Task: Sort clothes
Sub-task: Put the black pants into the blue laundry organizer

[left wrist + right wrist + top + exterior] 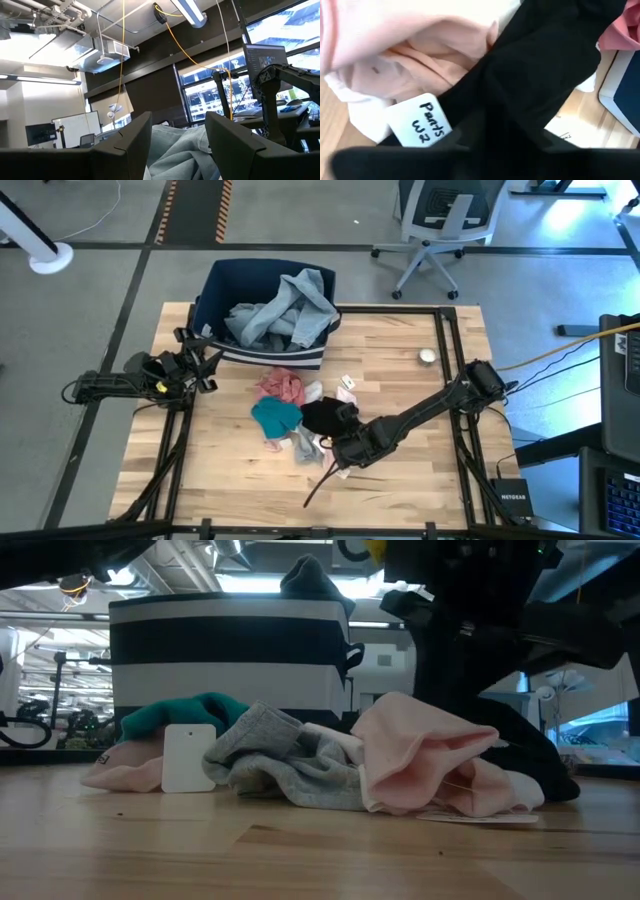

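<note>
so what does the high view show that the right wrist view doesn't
Only the high view shows the pale blue-grey denim in the navy fabric bin with white stripes, the teal piece, the small round silver object, and the left claw open beside the bin. Only the right wrist view shows the white tag handwritten "Pants W2" up close. Both show the black garment, pink fabric and the light wooden table, with the right claw at the pile.

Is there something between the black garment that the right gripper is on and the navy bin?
Yes. In the high view, the pink garment lies on the table between the black garment, where the right gripper is, and the striped navy bin. The bin already holds pale denim.
</note>
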You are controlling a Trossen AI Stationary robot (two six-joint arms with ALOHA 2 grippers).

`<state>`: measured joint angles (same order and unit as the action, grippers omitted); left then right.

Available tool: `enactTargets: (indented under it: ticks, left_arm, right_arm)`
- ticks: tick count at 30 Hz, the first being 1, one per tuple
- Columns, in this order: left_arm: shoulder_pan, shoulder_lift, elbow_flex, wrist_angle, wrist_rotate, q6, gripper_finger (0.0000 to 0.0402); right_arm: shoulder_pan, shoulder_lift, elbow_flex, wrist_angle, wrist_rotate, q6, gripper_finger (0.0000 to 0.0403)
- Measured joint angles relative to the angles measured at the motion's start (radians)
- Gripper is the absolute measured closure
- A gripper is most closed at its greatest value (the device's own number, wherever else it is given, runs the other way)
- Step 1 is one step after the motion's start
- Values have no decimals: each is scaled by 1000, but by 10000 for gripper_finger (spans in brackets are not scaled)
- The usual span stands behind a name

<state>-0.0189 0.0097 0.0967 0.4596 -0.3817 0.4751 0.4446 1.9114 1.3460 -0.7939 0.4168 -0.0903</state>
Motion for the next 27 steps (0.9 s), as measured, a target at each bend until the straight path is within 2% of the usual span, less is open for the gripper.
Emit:
enactTargets:
  ticks: [2, 4, 8, 12, 19, 23, 27]
  left_arm:
    - [0, 0, 0, -1, 0, 0, 222]
    - [0, 0, 0, 0, 0, -1, 222]
    - [0, 0, 0, 0, 0, -2, 222]
    - [0, 0, 0, 1, 0, -3, 222]
    - [0, 0, 0, 2, 0, -3, 222]
    - [0, 0, 0, 1, 0, -3, 222]
    - [0, 0, 0, 2, 0, -3, 222]
  right_arm:
    - [0, 0, 0, -3, 12, -14, 363]
    - [0, 0, 0, -6, 47, -22, 389]
    - [0, -8, 28, -24, 103, -26, 371]
    - [0, -19, 141, -68, 144, -81, 367]
    - [-6, -20, 393, -129, 277, -296, 393]
    - [-37, -20, 523, -113, 351, -416, 381]
    - [-85, -21, 619, -57, 362, -517, 372]
